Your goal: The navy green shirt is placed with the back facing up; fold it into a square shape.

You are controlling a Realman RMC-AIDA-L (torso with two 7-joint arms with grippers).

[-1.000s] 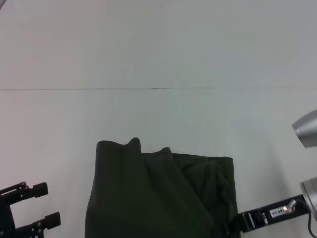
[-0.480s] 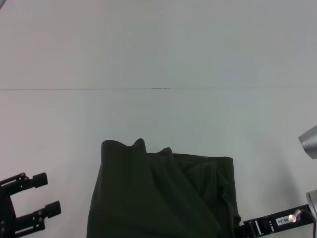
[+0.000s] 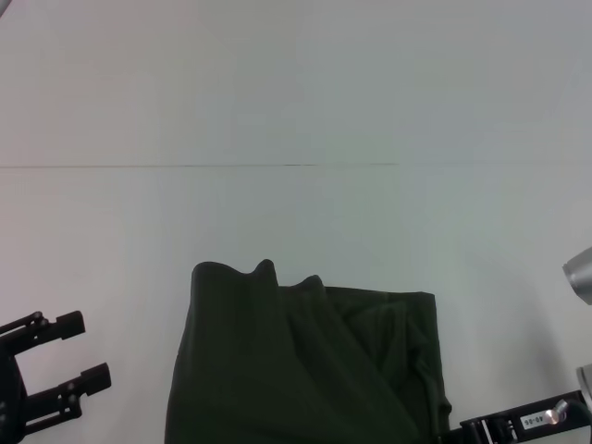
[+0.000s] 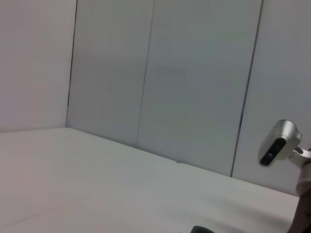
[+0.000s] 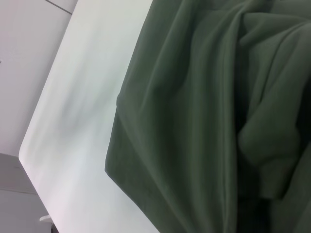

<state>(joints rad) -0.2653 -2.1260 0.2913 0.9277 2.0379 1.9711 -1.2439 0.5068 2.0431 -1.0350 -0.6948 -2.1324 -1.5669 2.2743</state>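
The navy green shirt (image 3: 310, 365) lies on the white table (image 3: 296, 111) between my two grippers, bunched and already doubled over on itself. One broad fold slants across it, and two small peaks of cloth stand up along the edge farthest from me. So by my reckoning the fold is partly made: the cloth is gathered into a rough block, but its outline is lumpy and ridged, not yet a flat square. What is left, I judge, is to lay the loose layers flat, bring the remaining side over and even the edges. The near part of the cloth runs out of the head view, so I cannot say how it lies there.

My left gripper (image 3: 69, 370) sits well apart from the shirt on its left side, well above the table, its two fingers (image 3: 88, 377) spread wide with clear table between them, holding nothing and touching nothing. My left wrist view shows bare table, wall panels and a silver camera unit, which fits that.

My right gripper (image 3: 518, 425) is down at the shirt's right near corner, its black body right against the cloth edge. My right wrist view is filled with green folds close up, and those jaws are closed, most likely pinching the fabric
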